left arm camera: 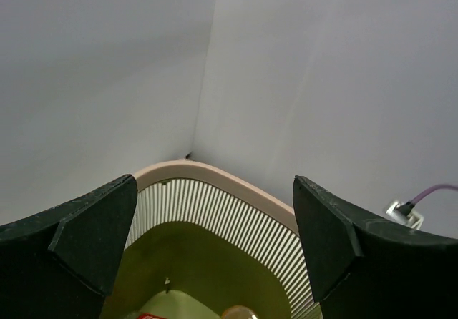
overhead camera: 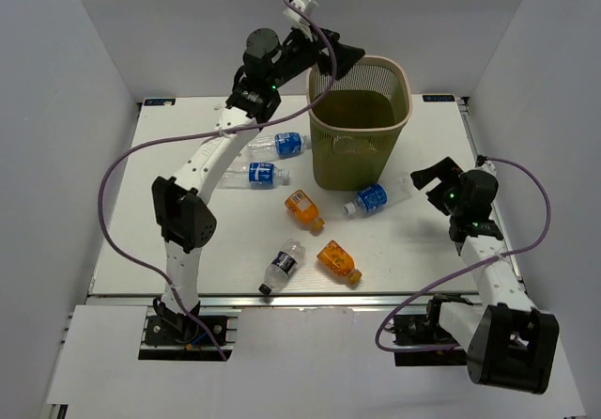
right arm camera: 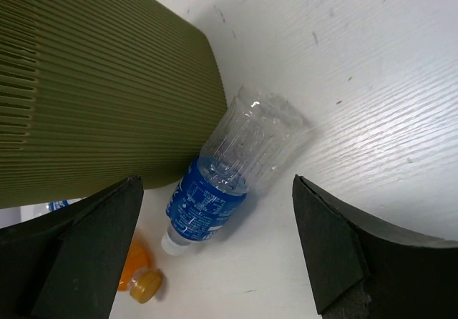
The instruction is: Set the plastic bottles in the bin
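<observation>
Your left tool (left arm camera: 215,183) hangs wide and empty just above the bin (overhead camera: 357,156), so I think anything released there falls inside. Your right tool (right arm camera: 216,183), also wide, faces a blue-label bottle (right arm camera: 236,154) lying just ahead, beside the bin, probably for gripping.

bin (left arm camera: 229,212) contents cropped, orange bottle (right arm camera: 141,275) half hidden

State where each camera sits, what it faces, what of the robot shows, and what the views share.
Top external: above and behind the bases, looking down on the table; left arm and right arm show.
Left wrist: above the bin, looking into it through the open left gripper.
Right wrist: low, facing a blue-label bottle beside the bin, through the open right gripper.
Shared: the bin, in all three.
</observation>
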`<action>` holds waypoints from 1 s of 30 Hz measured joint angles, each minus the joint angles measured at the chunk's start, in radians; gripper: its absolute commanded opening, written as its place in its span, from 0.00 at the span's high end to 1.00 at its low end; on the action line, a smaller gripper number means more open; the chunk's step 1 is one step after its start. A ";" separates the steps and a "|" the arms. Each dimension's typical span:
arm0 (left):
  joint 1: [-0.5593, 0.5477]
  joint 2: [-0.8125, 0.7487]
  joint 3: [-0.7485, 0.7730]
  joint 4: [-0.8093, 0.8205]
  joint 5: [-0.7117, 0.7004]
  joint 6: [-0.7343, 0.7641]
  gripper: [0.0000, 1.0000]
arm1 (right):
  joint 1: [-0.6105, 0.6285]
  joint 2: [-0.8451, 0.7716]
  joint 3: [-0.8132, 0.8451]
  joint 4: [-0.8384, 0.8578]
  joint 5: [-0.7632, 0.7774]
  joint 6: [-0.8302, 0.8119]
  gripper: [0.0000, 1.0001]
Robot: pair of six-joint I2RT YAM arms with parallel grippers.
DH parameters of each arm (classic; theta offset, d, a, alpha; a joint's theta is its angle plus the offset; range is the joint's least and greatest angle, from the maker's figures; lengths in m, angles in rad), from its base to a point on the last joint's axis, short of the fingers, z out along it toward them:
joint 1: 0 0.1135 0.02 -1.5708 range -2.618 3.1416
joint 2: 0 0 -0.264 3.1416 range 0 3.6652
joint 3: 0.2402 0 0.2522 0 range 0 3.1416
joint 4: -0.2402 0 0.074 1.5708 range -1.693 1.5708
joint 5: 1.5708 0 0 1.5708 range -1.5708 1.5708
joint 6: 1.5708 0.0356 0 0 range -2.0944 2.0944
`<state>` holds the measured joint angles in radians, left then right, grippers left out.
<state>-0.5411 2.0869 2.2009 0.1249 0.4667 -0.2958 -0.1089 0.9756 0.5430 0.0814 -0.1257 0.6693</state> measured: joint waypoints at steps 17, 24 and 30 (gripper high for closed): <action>0.100 -1.056 -1.333 -0.161 -0.764 -0.223 0.02 | 0.182 0.383 0.041 0.061 0.072 0.195 0.11; 0.100 -1.130 -1.579 -0.315 -0.797 -0.389 0.02 | 0.204 0.522 0.084 0.142 0.091 0.272 0.11; 0.100 -1.200 -1.590 -0.354 -0.822 -0.431 0.02 | 0.211 0.602 0.097 0.229 0.122 0.370 0.12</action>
<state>-0.4416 0.8867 0.6109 -0.2291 -0.3557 -0.7265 0.1017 1.5776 0.6403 0.3099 -0.0032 1.0389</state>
